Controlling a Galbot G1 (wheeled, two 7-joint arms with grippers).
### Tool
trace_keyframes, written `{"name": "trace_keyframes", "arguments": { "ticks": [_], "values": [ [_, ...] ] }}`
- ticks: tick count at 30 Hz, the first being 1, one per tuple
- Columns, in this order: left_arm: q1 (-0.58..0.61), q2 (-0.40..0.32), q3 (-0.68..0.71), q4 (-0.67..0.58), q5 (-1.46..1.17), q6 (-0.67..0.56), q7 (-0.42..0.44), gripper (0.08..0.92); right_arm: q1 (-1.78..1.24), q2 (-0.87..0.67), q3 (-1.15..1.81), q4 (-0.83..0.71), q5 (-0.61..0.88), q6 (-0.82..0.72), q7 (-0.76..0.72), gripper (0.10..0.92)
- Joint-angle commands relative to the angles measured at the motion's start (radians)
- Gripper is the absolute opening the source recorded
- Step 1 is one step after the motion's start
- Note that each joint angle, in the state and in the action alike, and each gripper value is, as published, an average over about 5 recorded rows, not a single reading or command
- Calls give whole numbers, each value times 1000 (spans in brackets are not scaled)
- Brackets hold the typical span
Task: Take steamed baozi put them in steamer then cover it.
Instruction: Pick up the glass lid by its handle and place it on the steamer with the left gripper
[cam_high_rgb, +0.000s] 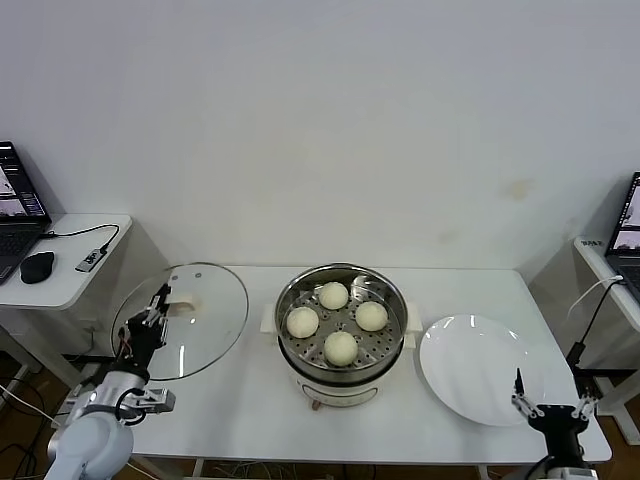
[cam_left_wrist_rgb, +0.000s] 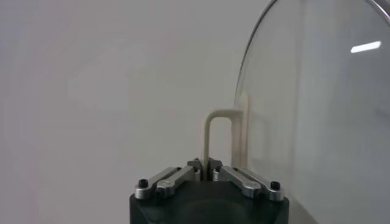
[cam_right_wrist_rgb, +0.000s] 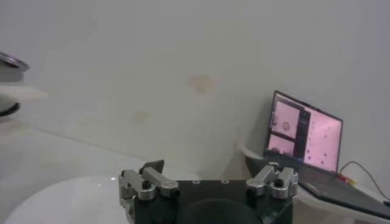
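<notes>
Your left gripper (cam_high_rgb: 158, 300) is clamped on the cream handle (cam_left_wrist_rgb: 220, 131) of the round glass lid (cam_high_rgb: 185, 320) near the table's left edge; carry it level over the shiny stainless-steel steamer (cam_high_rgb: 341, 318), centre, then lower. Right gripper (cam_high_rgb: 548, 398) waits with jaws wide.

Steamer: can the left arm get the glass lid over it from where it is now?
Probably yes. The left hand is shut on the glass lid by its handle, raised and tilted left of the steamer. Only bare table lies between them. The right hand is parked by the white plate.
</notes>
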Motion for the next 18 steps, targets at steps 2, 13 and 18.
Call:
{"name": "trace_keyframes", "arguments": {
  "ticks": [2, 13, 18],
  "values": [
    [-143, 129, 294, -166, -59, 237, 110, 139, 7, 6, -77, -3, -59, 4, 11, 823],
    [-345, -56, 571, -122, 137, 376, 201, 139, 28, 6, -100, -19, -106, -7, 31, 823],
    [-366, -163, 621, -104, 273, 401, 296, 139, 34, 7, -108, -26, -127, -14, 37, 823]
  ]
}}
